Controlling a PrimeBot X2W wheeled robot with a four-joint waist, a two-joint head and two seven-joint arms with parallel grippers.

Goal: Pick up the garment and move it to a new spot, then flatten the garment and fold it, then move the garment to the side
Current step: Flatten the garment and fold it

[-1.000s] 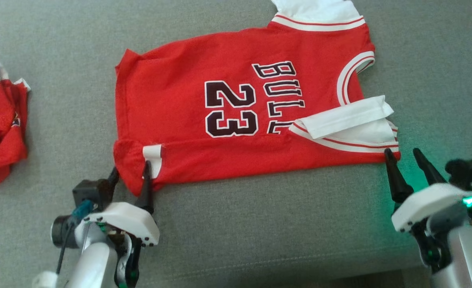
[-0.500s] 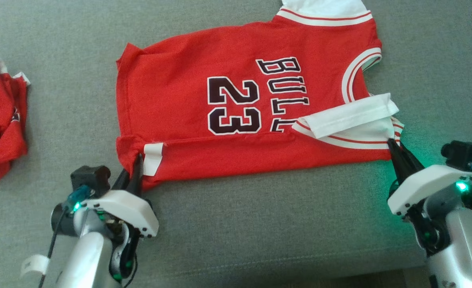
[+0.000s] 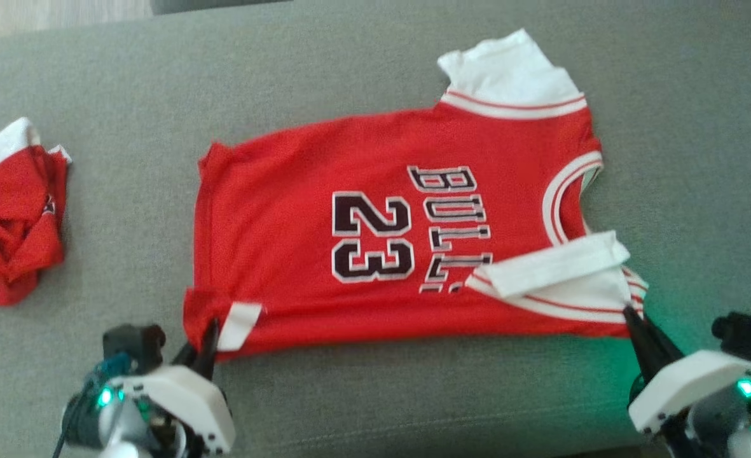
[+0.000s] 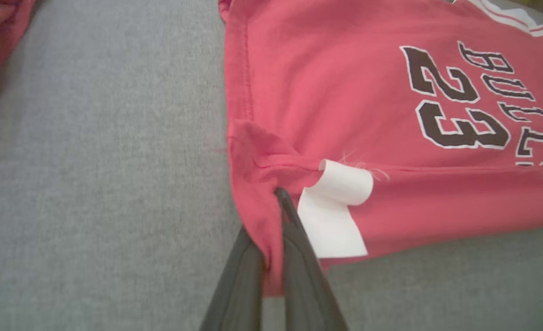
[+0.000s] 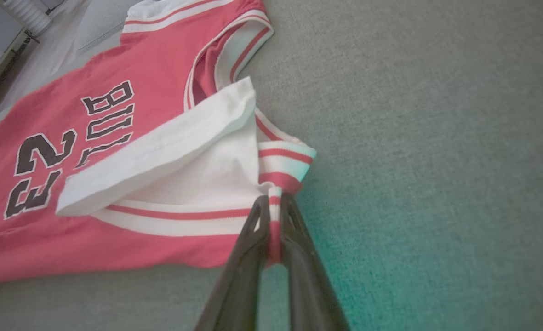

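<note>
The garment point(image 3: 299, 191) is a red jersey with white sleeves and a dark "23" print, spread flat on the grey cushion point(image 3: 375, 394). Its near edge is folded over, with a white tag point(image 3: 238, 324) showing. My left gripper point(image 3: 208, 327) is shut on the garment's near left hem corner; in the left wrist view the red cloth point(image 4: 271, 138) is pinched between my left gripper point(image 4: 273, 216). My right gripper point(image 3: 629, 315) is shut on the near right corner by the white sleeve point(image 3: 553, 270); the right wrist view shows my right gripper point(image 5: 273, 207) clamping the striped trim point(image 5: 280, 161).
A second red and white garment point(image 3: 9, 210) lies crumpled at the cushion's left edge, also seen as the red cloth point(image 4: 0, 41) in the left wrist view. Bare grey cushion surrounds the jersey. Floor shows at the far top left point(image 3: 51, 16).
Both grippers went from open to shut on the garment's near corners. The head camera tilted, so the whole scene sits lower in the picture.
</note>
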